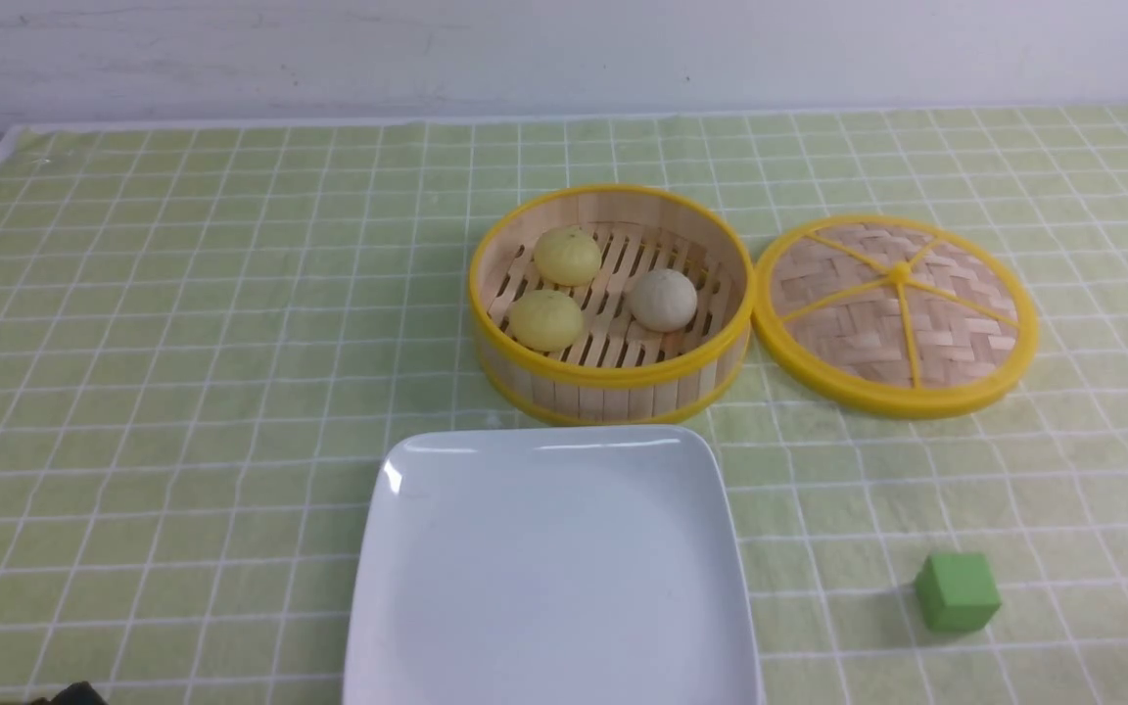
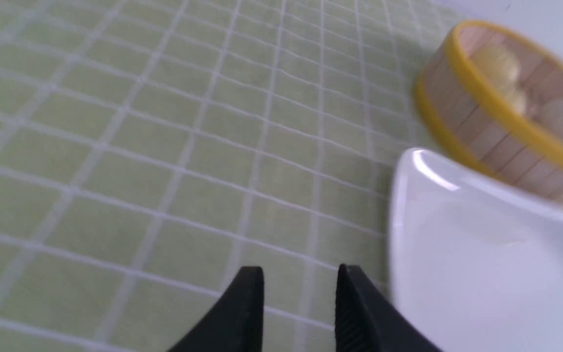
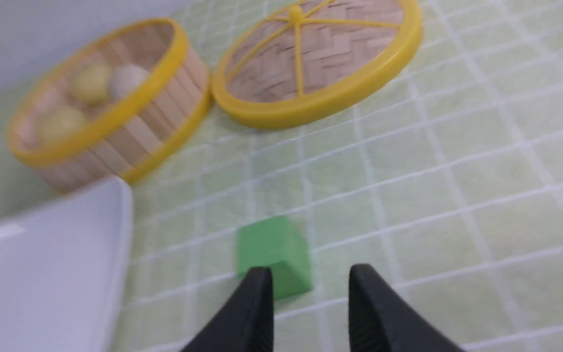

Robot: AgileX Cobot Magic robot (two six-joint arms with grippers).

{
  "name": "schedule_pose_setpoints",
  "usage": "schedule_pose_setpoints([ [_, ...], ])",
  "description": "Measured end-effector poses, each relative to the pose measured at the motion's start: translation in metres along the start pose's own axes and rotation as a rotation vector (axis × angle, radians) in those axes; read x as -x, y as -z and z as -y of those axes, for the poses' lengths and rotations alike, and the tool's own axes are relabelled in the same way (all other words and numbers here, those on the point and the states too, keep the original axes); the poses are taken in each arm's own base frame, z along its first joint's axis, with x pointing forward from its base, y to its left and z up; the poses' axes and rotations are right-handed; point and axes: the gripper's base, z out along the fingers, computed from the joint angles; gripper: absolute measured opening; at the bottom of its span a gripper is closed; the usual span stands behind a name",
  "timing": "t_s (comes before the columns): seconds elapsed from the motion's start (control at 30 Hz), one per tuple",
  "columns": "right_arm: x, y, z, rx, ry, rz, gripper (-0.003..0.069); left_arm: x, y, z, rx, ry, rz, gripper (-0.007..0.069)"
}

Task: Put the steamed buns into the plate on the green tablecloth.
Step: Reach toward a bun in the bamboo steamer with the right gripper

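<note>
Wide free stretch of gridded cloth point(image 1: 182, 323), left of the plate point(image 1: 549, 578). One steamer point(image 1: 613, 392), raised wall, open from above. One lid point(image 1: 892, 323), flush against the steamer's right side, closing passage there. One green cube point(image 1: 958, 592), obstructing cloth right of the plate.

Round yellow-rimmed bamboo steamer basket point(image 1: 613, 392): pale slatted wood, its rim showing a smooth plastic-like sheen. Inside it, three small round buns, two pale yellow point(image 1: 546, 320) and one greyish-beige point(image 1: 663, 300): looking smooth, matt. Before it, large white square plate point(image 1: 549, 578): gleaming, smooth, glossy. Beside it, round yellow-spoked lid point(image 1: 868, 333): displaying woven, ridged strips. Beneath it, light green white-gridded tablecloth point(image 1: 182, 392): appearing matt.
</note>
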Motion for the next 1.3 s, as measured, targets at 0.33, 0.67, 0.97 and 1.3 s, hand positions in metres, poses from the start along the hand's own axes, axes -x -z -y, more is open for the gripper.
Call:
schedule_pose_setpoints([
  [0.33,0.007,0.001,-0.010,0.112,-0.390,0.049,0.0233,0.001,0.000,0.006,-0.077,0.378,0.006,0.0241],
  [0.67,0.086,0.021,-0.069,0.079,0.133,0.064,-0.0004,0.061,0.036,0.054,-0.031,0.092,-0.021,0.0015],
  [0.97,0.108,-0.079,-0.070,-0.234,0.171,-0.678,0.0001,0.079,-0.012,0.055,0.405,-0.234,-0.618,0.0002],
  [1.3,0.087,-0.202,-0.128,0.088,0.342,-0.944,0.0092,0.080,-0.046,0.058,0.387,-0.286,-0.738,0.0012],
])
